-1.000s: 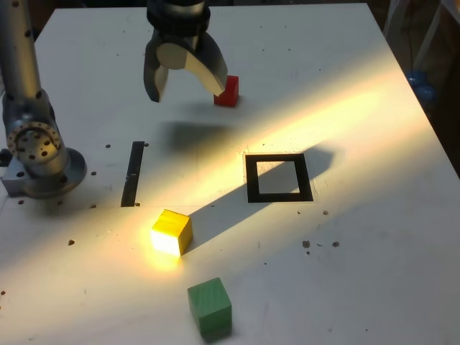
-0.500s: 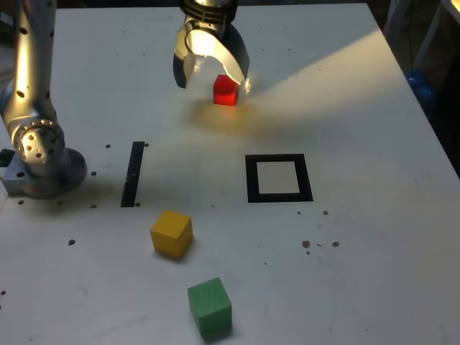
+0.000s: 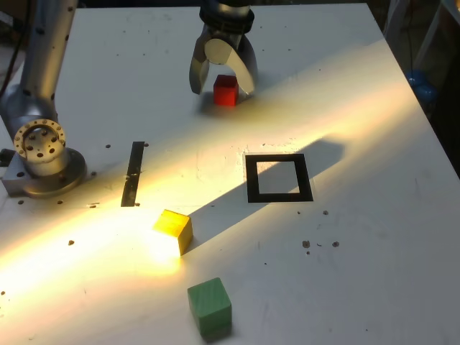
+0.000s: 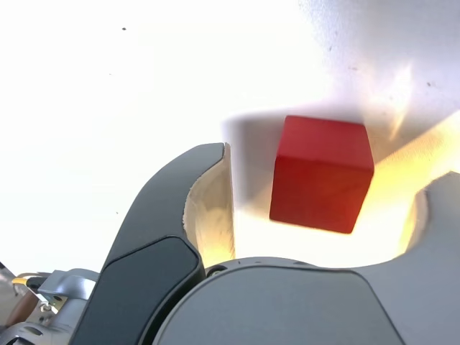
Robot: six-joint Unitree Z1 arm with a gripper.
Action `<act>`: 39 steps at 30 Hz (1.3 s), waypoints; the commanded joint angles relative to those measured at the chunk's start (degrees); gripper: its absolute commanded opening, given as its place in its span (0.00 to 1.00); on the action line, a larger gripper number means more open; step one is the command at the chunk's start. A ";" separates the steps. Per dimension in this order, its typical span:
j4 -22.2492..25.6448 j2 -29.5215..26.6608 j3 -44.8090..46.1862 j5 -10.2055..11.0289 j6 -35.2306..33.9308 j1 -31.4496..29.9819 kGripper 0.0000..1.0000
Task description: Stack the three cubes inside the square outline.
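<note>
**Operator:** Report hand status and position.

**Technician:** The hand [image 3: 222, 80] is lowered at the far side of the white bench [image 3: 374, 244], jaws spread wide. The red cube [image 3: 226, 90] sits on the bench between the two fingers. In the wrist view the red cube [image 4: 322, 172] shows a clear gap to the finger [image 4: 208, 198] on one side; contact on the other side cannot be determined (that finger is mostly cut off by the frame edge).

**Operator:** Location of the remaining task items?

**Technician:** The square outline [image 3: 279, 178] lies near the middle of the bench, nearer the camera than the red cube and slightly toward the exterior view's right; its interior holds no cube. The yellow cube [image 3: 172, 231] rests nearer still, toward the exterior view's left of the outline, well apart from it. The green cube [image 3: 210, 307] stands at the near edge, just past the yellow cube and not touching it.

**Operator:** Other items on the bench?

**Technician:** A thin black strip [image 3: 134, 173] lies to the exterior view's left of the outline. The arm base [image 3: 41, 154] stands at the left edge. A bright band of light crosses the bench diagonally (it falls on the yellow cube).
</note>
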 commanded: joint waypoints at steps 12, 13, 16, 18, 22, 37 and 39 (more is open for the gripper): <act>-1.61 1.80 -0.59 -0.33 0.10 0.11 0.35; -1.68 1.84 -0.58 -0.31 0.10 0.11 0.34; -1.70 1.93 -0.58 -0.28 0.10 0.12 0.33; -1.67 1.98 -0.59 -0.27 0.10 0.11 0.33; -1.63 2.05 -0.60 -0.30 0.10 0.12 0.33; -0.06 -2.19 -0.86 -3.01 -8.90 -4.78 0.33; 1.13 -3.03 -1.47 -3.33 -11.44 -7.27 0.33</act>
